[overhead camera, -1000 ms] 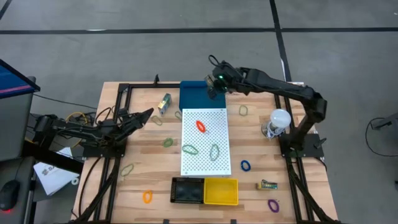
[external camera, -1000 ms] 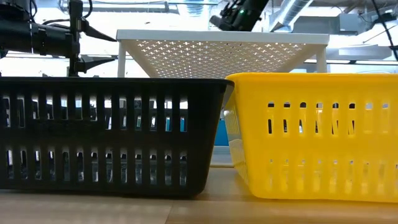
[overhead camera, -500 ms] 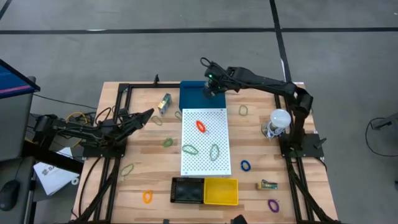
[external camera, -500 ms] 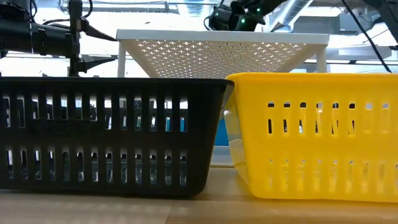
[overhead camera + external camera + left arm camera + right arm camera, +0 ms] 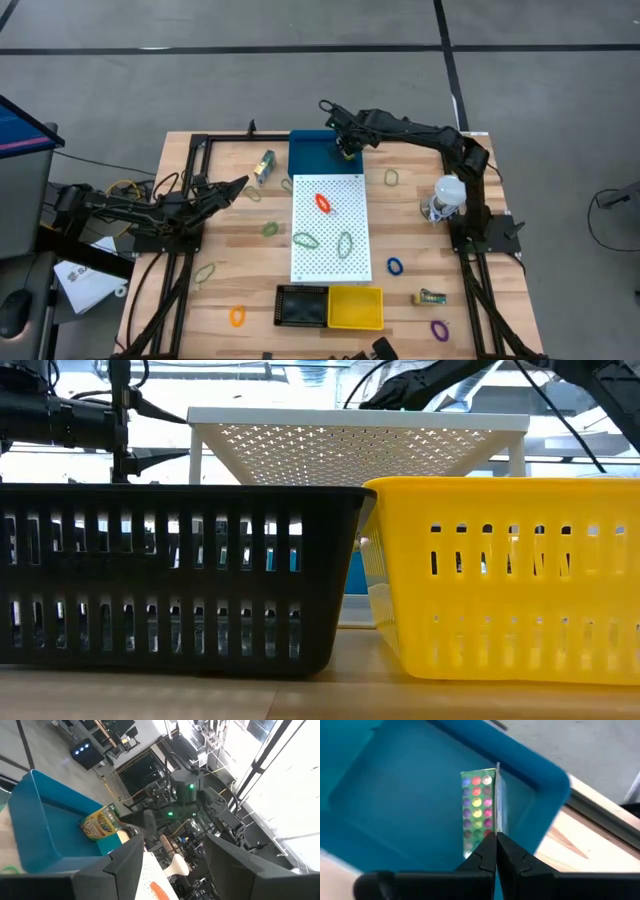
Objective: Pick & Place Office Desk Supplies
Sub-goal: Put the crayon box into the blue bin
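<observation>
The right gripper point(image 5: 343, 148) hangs over the blue plastic bin point(image 5: 312, 153) at the table's point(image 5: 190, 300) twelve o'clock edge, its fingers point(image 5: 485, 852) pinched nearly together on the bottom edge of a flat green packet printed with coloured dots point(image 5: 480, 807). The packet stands upright between them, above the bin's floor, so the grip looks kept only until it is low enough to drop cleanly; I judge this to be the placing step.

The left gripper point(image 5: 232, 186) waits at nine o'clock of the white perforated board point(image 5: 330, 250), its fingers parted and holding nothing, clear of the other arm's path.

Loose rubber-band loops remain: a red one point(image 5: 322, 202) on the board, a blue one point(image 5: 396, 267) toward four o'clock. Another printed packet point(image 5: 263, 166) lies at eleven o'clock.
</observation>
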Action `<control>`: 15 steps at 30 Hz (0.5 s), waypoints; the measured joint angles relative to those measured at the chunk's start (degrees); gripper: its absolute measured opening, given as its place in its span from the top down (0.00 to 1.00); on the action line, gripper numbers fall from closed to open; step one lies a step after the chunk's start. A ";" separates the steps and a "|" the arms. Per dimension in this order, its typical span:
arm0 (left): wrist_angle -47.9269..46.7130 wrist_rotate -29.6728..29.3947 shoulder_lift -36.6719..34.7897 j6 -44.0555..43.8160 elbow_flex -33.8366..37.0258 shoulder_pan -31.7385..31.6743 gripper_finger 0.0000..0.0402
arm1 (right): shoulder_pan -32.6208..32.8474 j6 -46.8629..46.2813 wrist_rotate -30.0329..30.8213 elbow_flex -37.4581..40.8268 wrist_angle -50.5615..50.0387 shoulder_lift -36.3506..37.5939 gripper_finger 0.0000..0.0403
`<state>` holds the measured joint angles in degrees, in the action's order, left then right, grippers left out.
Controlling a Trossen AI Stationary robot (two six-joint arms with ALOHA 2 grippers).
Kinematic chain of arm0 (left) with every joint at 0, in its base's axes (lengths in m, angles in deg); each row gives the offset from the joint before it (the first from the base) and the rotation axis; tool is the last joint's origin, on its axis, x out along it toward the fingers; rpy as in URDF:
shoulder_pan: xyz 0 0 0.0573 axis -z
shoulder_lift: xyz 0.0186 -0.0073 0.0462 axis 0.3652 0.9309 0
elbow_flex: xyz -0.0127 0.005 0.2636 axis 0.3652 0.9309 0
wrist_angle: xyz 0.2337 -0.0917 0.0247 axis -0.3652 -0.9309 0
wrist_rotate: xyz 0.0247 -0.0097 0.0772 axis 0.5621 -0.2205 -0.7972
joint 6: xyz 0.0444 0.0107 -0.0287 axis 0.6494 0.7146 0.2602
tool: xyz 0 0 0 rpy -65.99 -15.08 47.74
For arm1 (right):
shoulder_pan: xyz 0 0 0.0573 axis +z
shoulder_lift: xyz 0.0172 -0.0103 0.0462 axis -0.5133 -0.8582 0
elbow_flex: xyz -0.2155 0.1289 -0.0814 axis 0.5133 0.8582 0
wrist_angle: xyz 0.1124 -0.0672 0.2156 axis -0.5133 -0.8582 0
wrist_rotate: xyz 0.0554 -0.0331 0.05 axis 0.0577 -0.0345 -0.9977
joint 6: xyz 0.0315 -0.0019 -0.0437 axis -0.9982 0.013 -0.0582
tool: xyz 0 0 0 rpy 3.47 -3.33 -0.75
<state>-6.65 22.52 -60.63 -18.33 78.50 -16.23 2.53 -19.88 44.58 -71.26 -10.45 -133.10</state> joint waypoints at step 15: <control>0.02 0.28 0.00 -0.46 0.00 0.00 0.49 | 1.30 1.77 -4.66 0.03 8.29 -0.41 0.77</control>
<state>-6.63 22.79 -60.63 -18.79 78.50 -16.23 3.83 -18.11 39.92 -71.22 -2.16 -133.51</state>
